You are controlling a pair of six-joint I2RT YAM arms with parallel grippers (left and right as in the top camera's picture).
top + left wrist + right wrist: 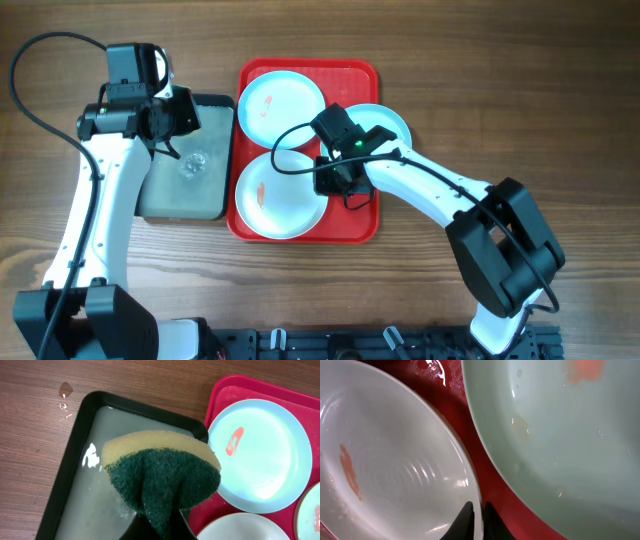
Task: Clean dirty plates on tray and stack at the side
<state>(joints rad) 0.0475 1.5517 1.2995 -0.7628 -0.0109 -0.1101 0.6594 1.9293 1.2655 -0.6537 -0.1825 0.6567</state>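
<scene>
"Where do your plates sit?"

"All three are on the tray [352, 222]. The far plate [282, 105] and near plate [280, 195], white with reddish smears, fill its left half. The teal plate [388, 122] overhangs its right rim."

"And your grippers?"

"Left of the tray, over the water pan [65, 475], your left gripper [168, 135] is clenched on a green-and-yellow sponge [165, 477]. Your right gripper [479, 512] pinches the near plate's rim."
</scene>
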